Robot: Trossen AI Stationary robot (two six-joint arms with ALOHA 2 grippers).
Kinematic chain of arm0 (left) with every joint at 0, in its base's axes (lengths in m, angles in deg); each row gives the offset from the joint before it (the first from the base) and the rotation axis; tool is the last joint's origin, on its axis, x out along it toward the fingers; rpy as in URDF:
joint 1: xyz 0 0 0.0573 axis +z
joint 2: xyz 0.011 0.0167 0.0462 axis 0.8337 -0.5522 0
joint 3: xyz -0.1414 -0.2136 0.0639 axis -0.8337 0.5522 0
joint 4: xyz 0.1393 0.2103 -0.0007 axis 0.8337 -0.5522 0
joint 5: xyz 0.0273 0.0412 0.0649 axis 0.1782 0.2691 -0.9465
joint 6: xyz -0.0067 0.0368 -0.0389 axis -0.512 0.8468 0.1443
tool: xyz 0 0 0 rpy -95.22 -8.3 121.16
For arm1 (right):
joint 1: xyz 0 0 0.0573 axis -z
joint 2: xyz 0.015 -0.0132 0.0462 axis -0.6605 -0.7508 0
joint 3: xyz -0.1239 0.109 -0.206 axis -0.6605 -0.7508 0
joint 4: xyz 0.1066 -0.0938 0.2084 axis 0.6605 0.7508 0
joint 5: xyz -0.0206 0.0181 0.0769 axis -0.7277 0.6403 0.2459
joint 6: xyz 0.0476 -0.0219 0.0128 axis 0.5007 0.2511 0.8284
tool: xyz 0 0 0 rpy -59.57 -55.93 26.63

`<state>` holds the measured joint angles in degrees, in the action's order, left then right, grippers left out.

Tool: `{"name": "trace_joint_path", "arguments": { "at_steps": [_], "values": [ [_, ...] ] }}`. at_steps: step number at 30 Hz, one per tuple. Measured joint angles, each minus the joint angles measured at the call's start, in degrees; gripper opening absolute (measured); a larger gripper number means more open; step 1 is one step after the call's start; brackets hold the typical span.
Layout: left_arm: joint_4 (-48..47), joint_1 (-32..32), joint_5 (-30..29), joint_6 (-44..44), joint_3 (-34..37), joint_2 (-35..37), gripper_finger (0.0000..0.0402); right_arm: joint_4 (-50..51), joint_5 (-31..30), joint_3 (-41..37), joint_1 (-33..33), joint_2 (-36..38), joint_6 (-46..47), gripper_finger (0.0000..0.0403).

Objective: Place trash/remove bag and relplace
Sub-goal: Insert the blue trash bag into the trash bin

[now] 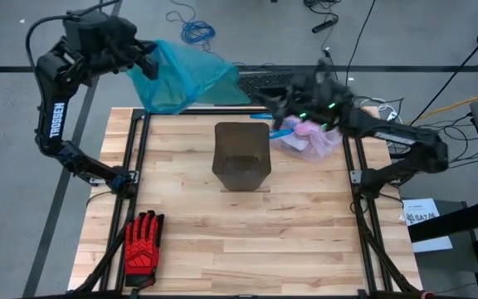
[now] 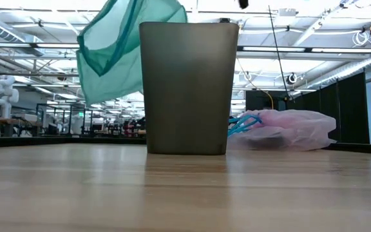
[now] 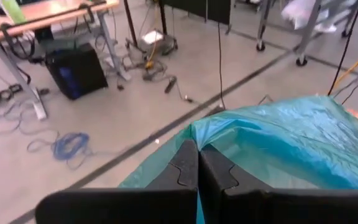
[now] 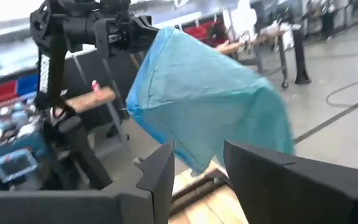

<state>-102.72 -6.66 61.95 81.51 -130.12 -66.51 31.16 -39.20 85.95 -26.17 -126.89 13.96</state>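
Bag (image 1: 312, 137) (pink, crumpled) beside bin (image 1: 241, 155)

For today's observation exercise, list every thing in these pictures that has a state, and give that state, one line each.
Teal bag: held up off the table at its far left edge, hanging open.
Left gripper: shut on the teal bag.
Right gripper: open, empty, above the table's far edge.
Bin: upright, no liner.
Pink bag: crumpled, lying beside the bin.
Red glove: lying flat.

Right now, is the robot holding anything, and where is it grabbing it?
The left gripper is shut on the teal bag, pinching its edge. The right gripper is open and holds nothing.
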Motion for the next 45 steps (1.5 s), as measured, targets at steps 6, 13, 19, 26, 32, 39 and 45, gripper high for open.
{"name": "trace_joint_path", "arguments": {
  "at_steps": [6,13,19,26,32,39,45],
  "values": [
    [3.4,0.0,4.1,0.0,-1.0,0.0,0.0000,-20.5,-12.6,0.0,-7.9,-12.0,-2.5,0.0182],
    [3.7,0.0,7.8,0.5,-1.0,-0.1,0.0000,-27.0,-24.4,9.0,-12.5,-25.9,-4.2,0.0243],
    [6.0,-0.1,8.9,0.5,-1.0,-0.7,0.0000,-23.2,-28.5,25.7,-13.9,-36.8,-10.0,0.0271],
    [7.3,-1.4,8.7,0.1,-1.0,-0.5,0.0000,-13.8,-29.7,43.8,-13.6,-46.2,-12.0,0.0286],
    [7.0,-3.3,8.5,0.1,-1.0,-0.4,0.0000,-12.6,-30.2,51.8,-12.1,-51.2,-11.6,0.0291],
    [7.0,-6.0,8.7,0.4,-1.0,0.1,0.0000,-11.5,-37.7,52.2,-10.7,-51.2,-9.9,0.0234],
    [8.5,-6.1,8.8,0.6,-1.0,2.9,0.0000,-10.2,-41.7,52.1,-13.3,-49.4,-18.4,0.0031]
  ]
}}
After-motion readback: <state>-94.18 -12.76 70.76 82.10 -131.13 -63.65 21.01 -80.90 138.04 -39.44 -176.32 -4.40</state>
